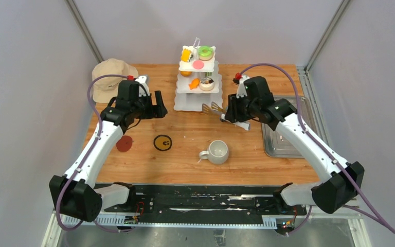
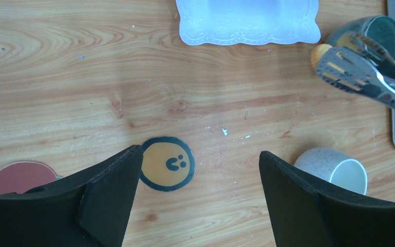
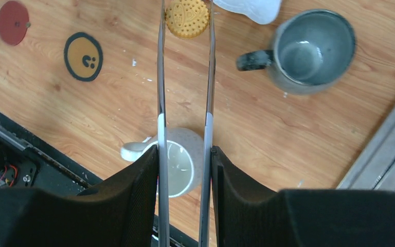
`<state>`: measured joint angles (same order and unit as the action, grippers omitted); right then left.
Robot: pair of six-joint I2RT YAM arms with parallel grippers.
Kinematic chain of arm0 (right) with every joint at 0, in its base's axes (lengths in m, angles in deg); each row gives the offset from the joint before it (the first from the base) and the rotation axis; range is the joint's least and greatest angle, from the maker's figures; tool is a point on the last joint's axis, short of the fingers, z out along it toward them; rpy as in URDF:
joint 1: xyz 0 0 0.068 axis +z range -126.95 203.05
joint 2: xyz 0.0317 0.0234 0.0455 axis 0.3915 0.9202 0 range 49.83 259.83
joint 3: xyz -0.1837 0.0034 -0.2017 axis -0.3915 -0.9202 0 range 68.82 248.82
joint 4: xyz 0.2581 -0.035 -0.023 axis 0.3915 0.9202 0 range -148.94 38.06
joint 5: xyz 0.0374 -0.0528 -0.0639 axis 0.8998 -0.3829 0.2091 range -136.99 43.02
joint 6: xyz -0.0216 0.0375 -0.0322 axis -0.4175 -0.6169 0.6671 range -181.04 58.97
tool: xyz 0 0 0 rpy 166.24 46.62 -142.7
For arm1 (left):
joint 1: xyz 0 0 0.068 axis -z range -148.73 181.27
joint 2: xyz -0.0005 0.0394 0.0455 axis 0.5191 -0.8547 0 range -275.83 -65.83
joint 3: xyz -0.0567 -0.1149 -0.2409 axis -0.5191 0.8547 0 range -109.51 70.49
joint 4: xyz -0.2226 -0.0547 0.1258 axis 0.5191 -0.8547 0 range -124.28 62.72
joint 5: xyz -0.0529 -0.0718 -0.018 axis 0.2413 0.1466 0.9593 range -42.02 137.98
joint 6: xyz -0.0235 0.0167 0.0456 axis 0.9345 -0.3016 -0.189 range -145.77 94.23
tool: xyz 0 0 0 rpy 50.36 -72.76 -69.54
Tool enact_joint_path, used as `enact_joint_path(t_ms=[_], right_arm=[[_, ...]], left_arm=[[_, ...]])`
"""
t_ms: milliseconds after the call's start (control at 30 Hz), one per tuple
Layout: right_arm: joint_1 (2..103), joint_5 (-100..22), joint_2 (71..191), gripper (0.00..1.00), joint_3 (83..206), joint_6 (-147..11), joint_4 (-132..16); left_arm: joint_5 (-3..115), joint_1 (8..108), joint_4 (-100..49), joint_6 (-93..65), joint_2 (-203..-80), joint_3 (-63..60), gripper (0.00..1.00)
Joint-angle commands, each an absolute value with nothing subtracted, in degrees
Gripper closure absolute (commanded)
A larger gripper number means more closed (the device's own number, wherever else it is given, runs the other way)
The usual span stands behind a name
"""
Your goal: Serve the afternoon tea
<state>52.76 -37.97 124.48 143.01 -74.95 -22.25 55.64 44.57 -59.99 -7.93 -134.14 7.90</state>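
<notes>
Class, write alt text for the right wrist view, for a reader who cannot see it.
The right tool squeezes long steel tongs that pinch a round yellow biscuit above the wooden table. On it sit a dark grey mug, a white speckled mug, a yellow smiley-face coaster and a red round coaster.

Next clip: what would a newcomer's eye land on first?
The white three-tier stand, loaded with colourful pastries, stands at the back middle of the table. In front of it the right gripper is shut on metal tongs pinching a round yellow biscuit, while the left gripper hangs open over the left side.
</notes>
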Motion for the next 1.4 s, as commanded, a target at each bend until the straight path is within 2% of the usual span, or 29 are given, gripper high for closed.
enact_joint_path(t_ms=[0,167,600,967,1133,1267,1367], right_arm=[[56.0,-39.7,125.9,0.85,141.6,-77.1,-30.7],[56.5,-40.3,129.9,0.85,139.5,-81.3,-40.6],[57.5,-45.1,141.9,0.85,143.6,-82.6,-46.1],[57.9,-46.4,145.6,0.61,145.0,-82.0,-45.5],[57.9,-46.3,144.8,0.54,144.9,-81.9,-44.8],[57.9,-46.2,143.9,0.53,144.7,-81.7,-44.8],[57.9,-45.8,142.9,0.59,144.1,-81.7,-44.7]], left_arm=[[55.6,44.4,-59.4,-7.7,-133.2,6.7,0.12],[55.5,44.4,-59.4,-7.5,-133.0,6.8,0.12],[54.8,44.4,-59.6,-7.5,-132.9,7.0,0.12],[54.8,44.4,-59.8,-7.5,-133.1,6.8,0.12],[54.8,44.3,-59.8,-7.5,-132.9,6.9,0.12],[55.1,44.4,-59.7,-7.2,-132.7,6.9,0.12],[55.2,44.4,-59.8,-7.1,-132.6,7.0,0.12]])
